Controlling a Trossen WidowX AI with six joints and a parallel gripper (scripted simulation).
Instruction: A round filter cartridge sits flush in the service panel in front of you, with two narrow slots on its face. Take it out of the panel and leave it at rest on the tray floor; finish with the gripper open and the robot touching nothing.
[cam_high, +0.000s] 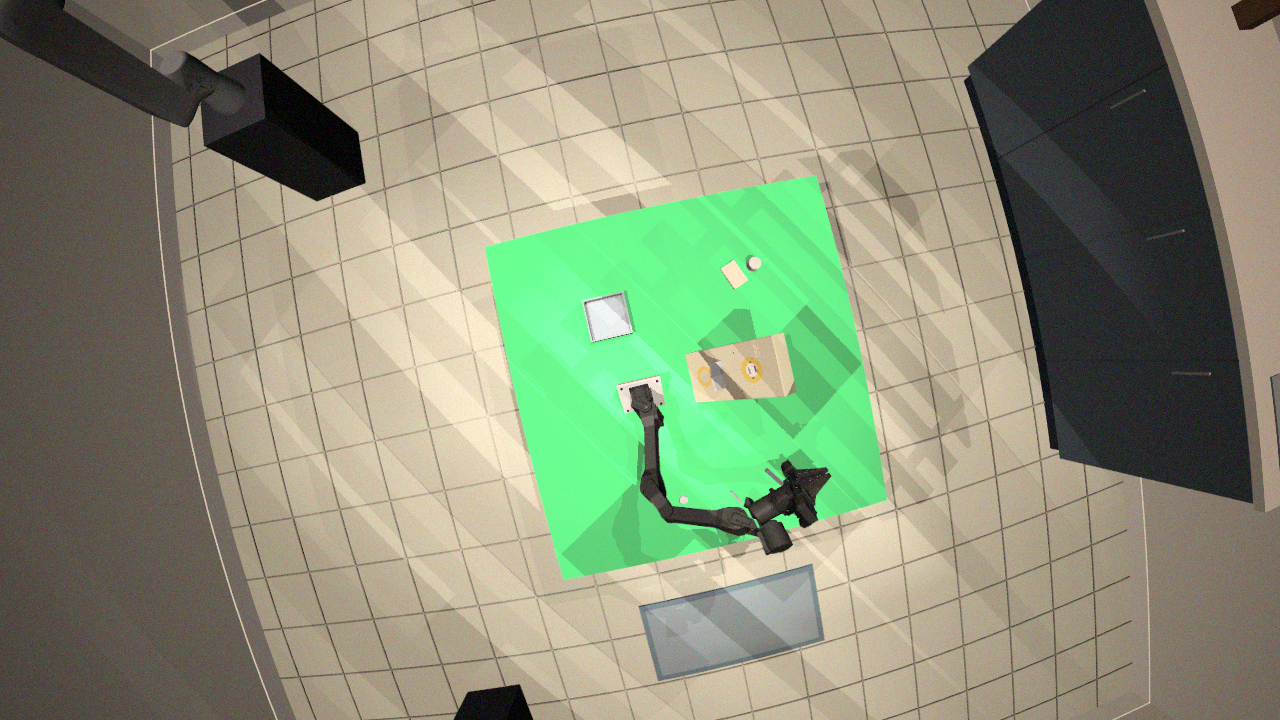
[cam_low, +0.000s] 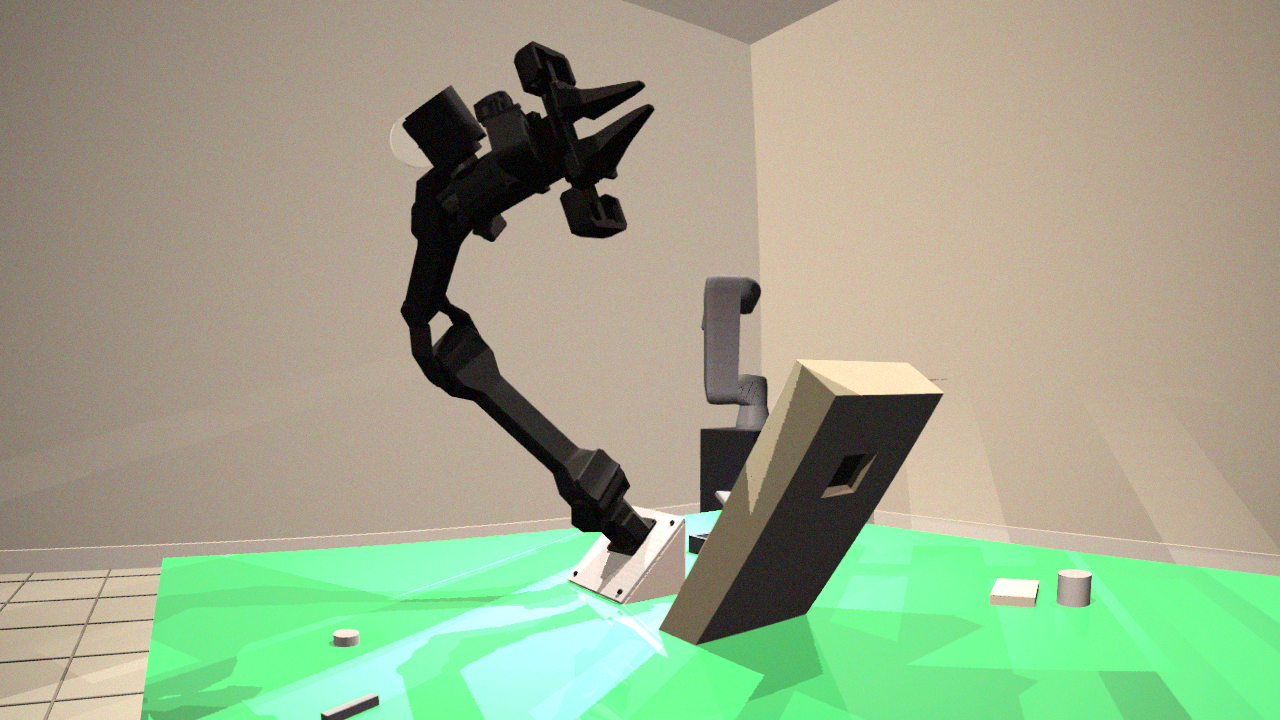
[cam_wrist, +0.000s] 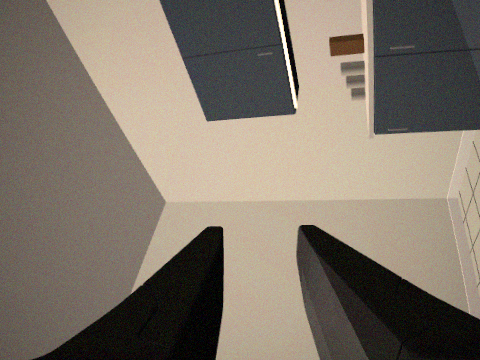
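Note:
The service panel (cam_high: 771, 351) (cam_low: 787, 519) is a tan slanted block on the green table; the exterior view shows its dark back with a square opening. The round cartridge (cam_high: 751, 369) is a small pale disc with dark marks, inside a yellow ring on the panel's face. The tray (cam_high: 608, 317) is pale and square, to the panel's upper left in the top view, with nothing visible in it. My gripper (cam_high: 826, 474) (cam_low: 648, 96) (cam_wrist: 260, 242) is high in the air, away from panel and tray, partly open with an empty gap. The wrist view shows only walls and cabinets beyond the fingers.
A white cylinder (cam_high: 753, 263) (cam_low: 1074, 588) and a flat block (cam_high: 733, 274) (cam_low: 1014, 591) stand beyond the panel. A small disc (cam_high: 683, 499) (cam_low: 346, 637) and a dark bar (cam_high: 773, 476) (cam_low: 349, 706) lie on the near side. The arm's base plate (cam_high: 625, 394) (cam_low: 657, 573) is beside the panel.

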